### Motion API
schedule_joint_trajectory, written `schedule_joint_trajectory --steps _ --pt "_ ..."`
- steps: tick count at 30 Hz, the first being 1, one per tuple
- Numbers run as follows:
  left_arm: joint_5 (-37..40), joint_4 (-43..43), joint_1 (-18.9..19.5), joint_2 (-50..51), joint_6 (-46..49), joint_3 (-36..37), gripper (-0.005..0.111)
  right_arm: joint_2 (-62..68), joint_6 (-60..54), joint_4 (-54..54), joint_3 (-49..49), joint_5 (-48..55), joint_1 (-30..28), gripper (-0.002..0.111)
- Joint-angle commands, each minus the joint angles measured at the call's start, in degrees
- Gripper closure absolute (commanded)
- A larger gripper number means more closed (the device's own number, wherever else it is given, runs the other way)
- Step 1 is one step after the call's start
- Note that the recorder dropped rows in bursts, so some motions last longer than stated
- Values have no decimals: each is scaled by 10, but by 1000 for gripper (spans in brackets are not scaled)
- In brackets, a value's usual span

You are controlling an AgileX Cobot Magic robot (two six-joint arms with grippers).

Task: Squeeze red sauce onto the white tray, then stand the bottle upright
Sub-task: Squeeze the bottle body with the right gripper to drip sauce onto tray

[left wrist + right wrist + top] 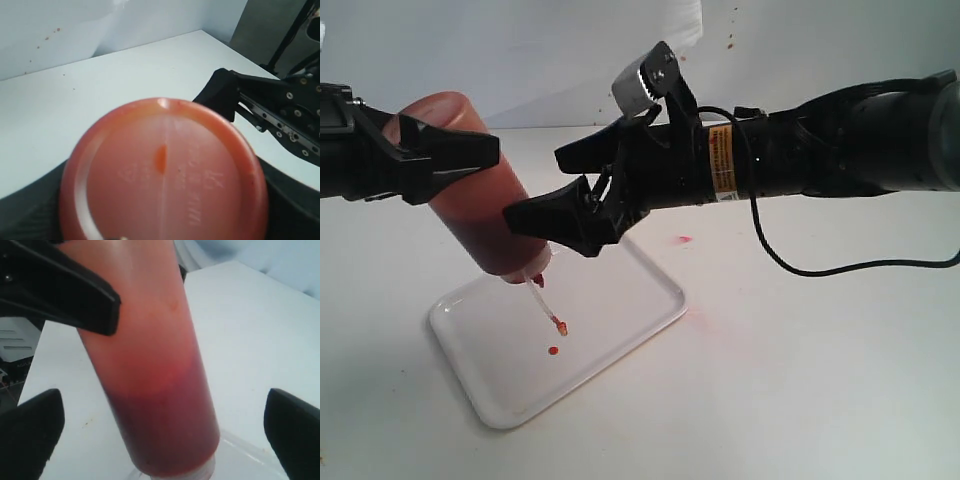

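The bottle [480,205] hangs upside down and tilted over the white tray [630,290], its clear nozzle [542,300] pointing down with a red drop at the tip. A small blob of red sauce [553,351] lies on the tray under it. My left gripper [440,150] is shut on the bottle's base end, and the base [162,170] fills the left wrist view. My right gripper [534,187] is open around the darker red part [165,425] near the cap. Its fingers [30,435] stand well apart from the bottle on both sides.
A red spot [684,240] and a faint pink smear [696,316] mark the white table beside the tray. A black cable [820,268] droops from the right arm. The back wall [730,40] carries small red specks.
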Motion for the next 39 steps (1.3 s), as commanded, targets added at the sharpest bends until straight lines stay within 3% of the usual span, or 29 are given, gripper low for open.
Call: schedule_joint_trajectory --steps 1,12,17,25,27,29,35,39 --pt "2 -38 -4 -2 11 -15 107 -6 -82 55 2 19 38 7" --pt "-3 -35 -4 -2 10 -21 107 -6 -221 189 2 156 111 7" --pt "-5 -35 -4 -2 10 -21 107 12 -243 260 -1 127 111 8" --pt "2 -31 -4 -2 10 -21 107 28 -243 259 -7 122 111 15" --pt "2 -31 -4 -2 10 -21 107 28 -243 259 -7 122 111 24" --pt "2 -31 -4 -2 10 -21 107 28 -243 259 -7 123 111 40" --pt "0 -31 -4 -2 10 -21 107 28 -241 259 -7 123 111 109" --pt "0 -31 -4 -2 10 -21 107 28 -241 259 -7 123 111 108"
